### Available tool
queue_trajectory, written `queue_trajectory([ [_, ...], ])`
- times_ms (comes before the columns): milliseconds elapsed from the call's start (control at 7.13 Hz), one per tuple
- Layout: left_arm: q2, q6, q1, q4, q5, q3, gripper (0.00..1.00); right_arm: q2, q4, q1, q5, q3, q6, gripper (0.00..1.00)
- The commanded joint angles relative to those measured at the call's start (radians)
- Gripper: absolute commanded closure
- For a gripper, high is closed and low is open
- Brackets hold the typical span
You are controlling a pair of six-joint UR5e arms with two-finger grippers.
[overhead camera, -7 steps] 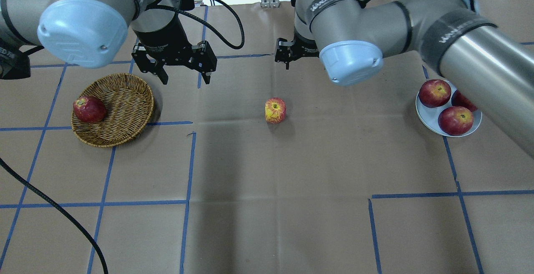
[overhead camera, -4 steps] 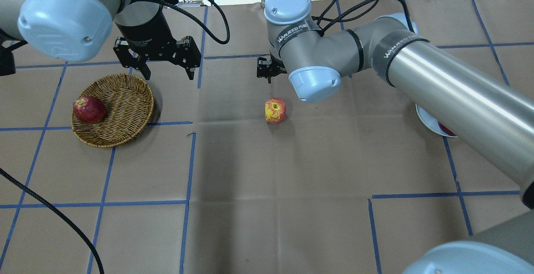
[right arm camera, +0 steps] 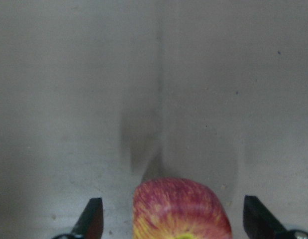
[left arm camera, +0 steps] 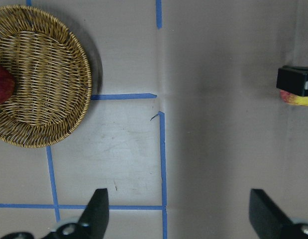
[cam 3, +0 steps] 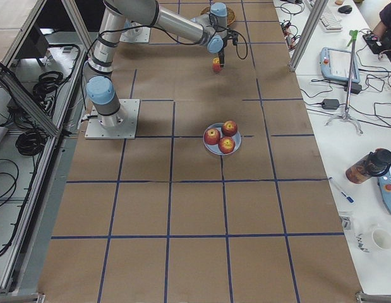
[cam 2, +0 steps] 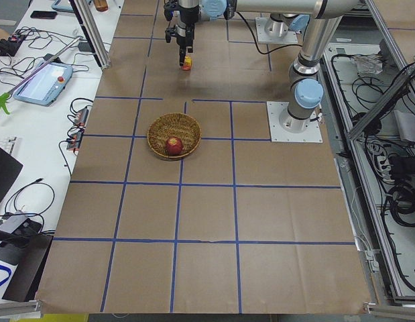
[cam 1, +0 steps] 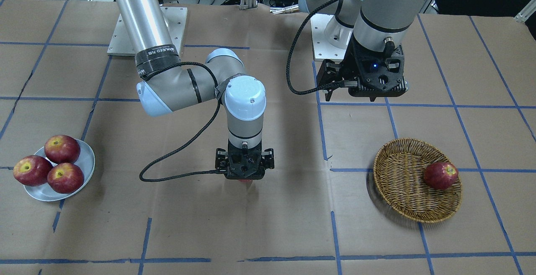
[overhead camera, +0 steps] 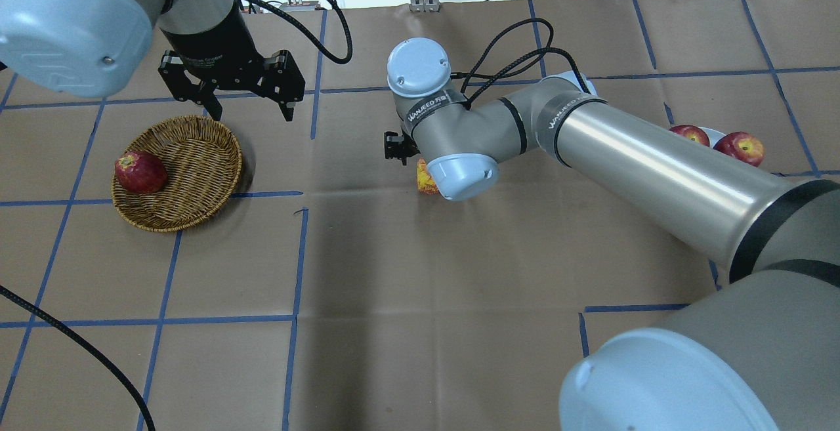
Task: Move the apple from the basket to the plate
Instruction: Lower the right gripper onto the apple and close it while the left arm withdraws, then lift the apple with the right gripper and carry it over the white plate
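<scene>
The pale pinkish-red and yellow apple (overhead camera: 424, 182) lies on the brown table, between the basket and the plate. My right gripper (right arm camera: 176, 219) is open and hangs right over it, a finger on each side and not touching; the apple (right arm camera: 181, 206) is narrower than the gap. In the overhead view the right wrist hides most of it. The wicker basket (overhead camera: 197, 155) sits at the left with a dark red apple (overhead camera: 139, 172) in it. My left gripper (overhead camera: 251, 113) is open and empty, above the table just behind the basket. The grey-white plate (cam 1: 86, 158) holds three dark red apples.
Blue tape lines grid the brown paper. The right arm's long forearm (overhead camera: 656, 162) stretches over the table's right half and hides most of the plate in the overhead view. A black cable (overhead camera: 79, 326) trails across the front left.
My right arm has swung left and down, bringing its open gripper over the apple. My left gripper has drawn back to the left, behind the basket.
</scene>
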State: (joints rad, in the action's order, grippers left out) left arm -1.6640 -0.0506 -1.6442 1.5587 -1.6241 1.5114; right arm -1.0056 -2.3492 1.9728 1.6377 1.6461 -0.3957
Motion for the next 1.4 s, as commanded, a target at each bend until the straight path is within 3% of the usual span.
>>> queue_trajectory([
  [0,0.003,0.000,0.001,0.004,-0.008,0.010,0.01,0.004,-0.111,0.001,-0.006,0.092,0.005,0.00],
  [140,0.004,0.005,0.006,0.006,-0.008,0.003,0.01,0.005,-0.111,0.001,-0.012,0.092,0.003,0.10],
  [280,0.004,0.005,0.006,0.008,-0.008,0.006,0.01,0.004,-0.110,0.001,-0.013,0.090,0.003,0.36],
  [421,0.007,0.005,0.007,0.008,-0.008,0.019,0.01,-0.001,-0.111,0.000,-0.012,0.084,0.001,0.43],
  [701,0.007,0.005,0.006,0.008,-0.008,0.012,0.01,-0.037,-0.090,-0.028,-0.010,0.052,0.001,0.43],
  [981,0.004,0.005,0.006,0.006,0.000,0.004,0.01,-0.140,0.040,-0.090,-0.009,0.035,0.020,0.42],
  [1262,0.001,0.005,0.006,0.006,-0.003,-0.002,0.01,-0.233,0.141,-0.252,-0.010,0.067,0.220,0.42],
])
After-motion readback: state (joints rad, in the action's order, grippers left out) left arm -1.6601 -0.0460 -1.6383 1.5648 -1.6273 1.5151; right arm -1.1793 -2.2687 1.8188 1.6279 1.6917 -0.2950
